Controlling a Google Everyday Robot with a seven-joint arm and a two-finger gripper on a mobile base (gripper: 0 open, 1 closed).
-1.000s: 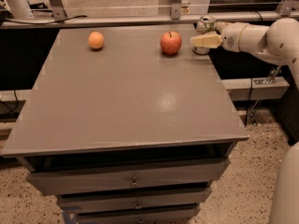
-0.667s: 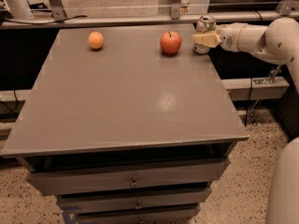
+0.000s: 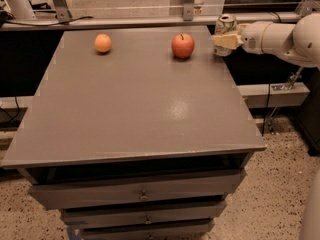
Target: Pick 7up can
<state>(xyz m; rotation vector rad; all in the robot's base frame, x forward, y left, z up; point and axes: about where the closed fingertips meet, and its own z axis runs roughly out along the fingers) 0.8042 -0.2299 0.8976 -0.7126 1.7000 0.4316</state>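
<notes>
Presently, the gripper [image 3: 225, 40] is at the far right corner of the table [image 3: 140, 114], reaching in from the right on a white arm [image 3: 280, 36]. Its pale fingers are closed across the middle of the 7up can [image 3: 227, 21], which stands upright in the grip with its silver top showing above them.

Against the view one second earlier, gripper and can sit slightly further right and a little higher, at or just past the table's right edge. Contact between can and surface cannot be determined.

The red apple [image 3: 183, 46] and the orange [image 3: 103, 43] are unchanged, both at the far end of the top and well apart from each other. The apple lies near the can, to its left.

The table top is plain grey with a dull sheen, above stacked drawers [image 3: 140, 194]. A metal rail [image 3: 150, 21] runs behind it. The floor [image 3: 280, 184] is speckled.
</notes>
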